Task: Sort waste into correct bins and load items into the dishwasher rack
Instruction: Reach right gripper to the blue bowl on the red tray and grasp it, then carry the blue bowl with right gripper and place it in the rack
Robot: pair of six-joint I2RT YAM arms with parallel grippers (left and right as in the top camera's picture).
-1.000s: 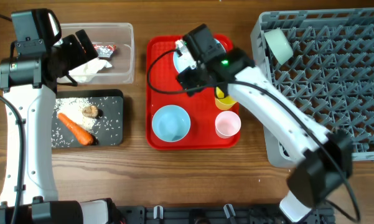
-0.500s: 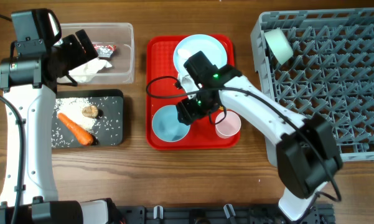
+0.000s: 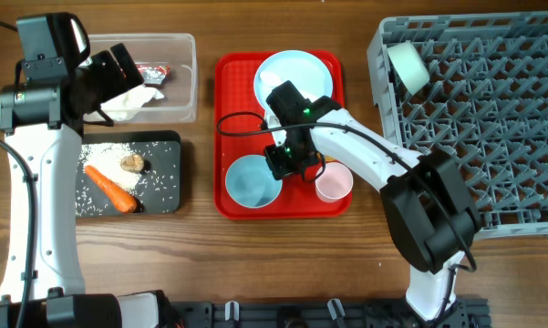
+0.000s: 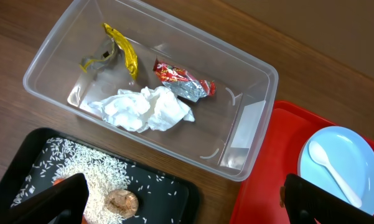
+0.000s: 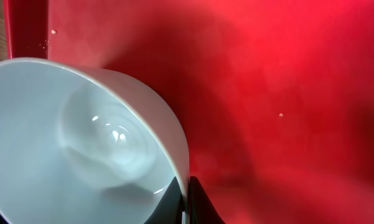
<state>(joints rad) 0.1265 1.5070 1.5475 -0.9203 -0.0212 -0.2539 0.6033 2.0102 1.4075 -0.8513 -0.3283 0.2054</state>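
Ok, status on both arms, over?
Left gripper open, over clear tub. Right gripper shut on pale blue bowl rim, red tray. Pink cup close alongside.

Overhead: fixed, straight down, far. Table runs past frame edges; rack (image 3: 492,128) cropped at rt edge.
L wrist: mid height, tilted down over clear tub (image 4: 236,124); black tray (image 4: 168,190) and plate (image 4: 355,149) at btm edges. Shared w/ overhead: all three.
R wrist: v. close, facing down on bowl (image 5: 81,137) rim and red tray (image 5: 267,93). Shared w/ overhead: both.
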